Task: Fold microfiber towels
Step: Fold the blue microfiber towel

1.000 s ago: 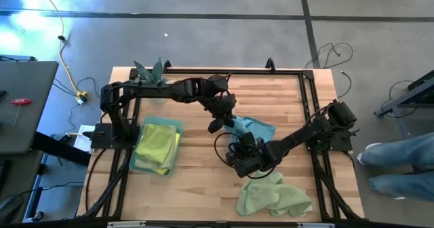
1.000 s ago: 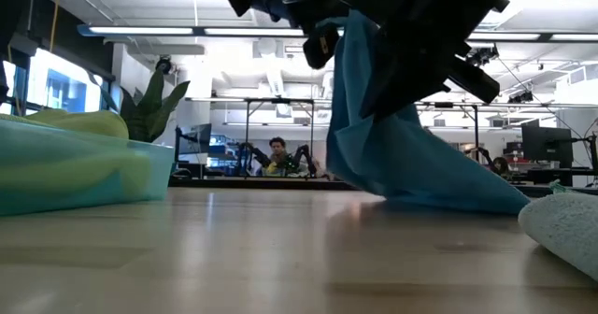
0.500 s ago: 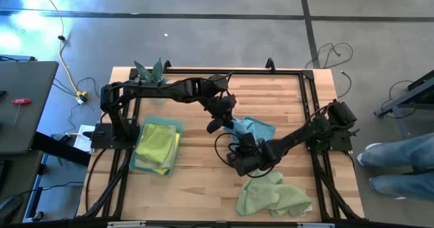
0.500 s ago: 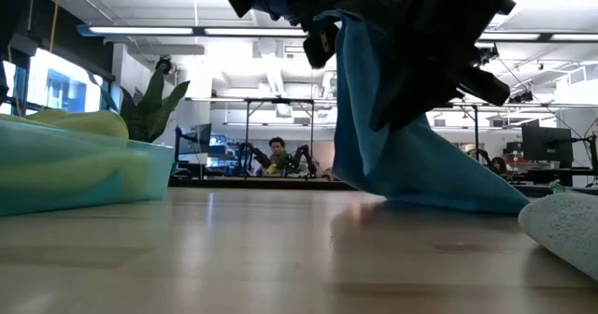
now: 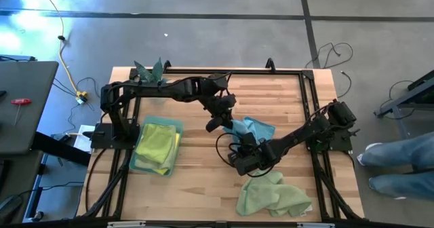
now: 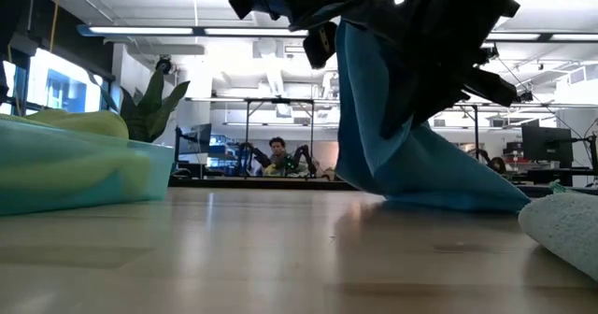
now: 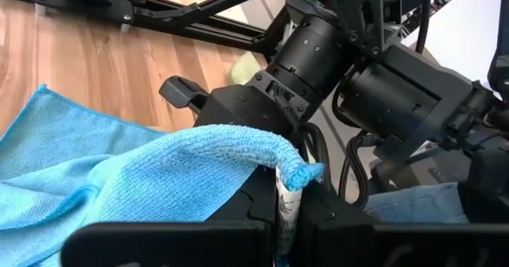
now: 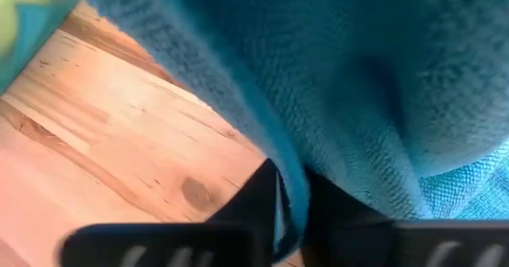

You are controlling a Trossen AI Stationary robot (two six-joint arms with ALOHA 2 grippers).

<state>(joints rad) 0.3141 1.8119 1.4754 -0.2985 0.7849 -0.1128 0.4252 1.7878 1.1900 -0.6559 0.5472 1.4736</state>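
Little is being changed since a second ago: in the low view the hanging fold of the sky blue towel [image 6: 374,118] is being drawn slightly rightward and its draped edge is being straightened, while both arms are being kept almost in place.

At the left of the high view, a finished stack [image 5: 157,146] of pale green and yellow cloths is being left lying in a teal plastic bin, near the left arm's base. A spiky potted plant [image 5: 150,70] is being left standing at the upper left corner of the table [image 5: 203,187].

At centre, the sky blue towel is being held up off the wood by both arms, its far part trailing on the table toward centre right. The left gripper [image 5: 214,125] is being kept closed on a rolled edge of the cloth, as the left wrist view is showing. Just below it, the right gripper [image 5: 243,161] is also being kept pinched on the blue cloth, with fabric draped over its fingers in the right wrist view.

At lower right, a crumpled pale green towel [image 5: 272,194] is being left waiting.

The two grippers are being worked very close together, so a collision is being risked. If the pinched edges are thin, the cloth could be dropped or folded askew.
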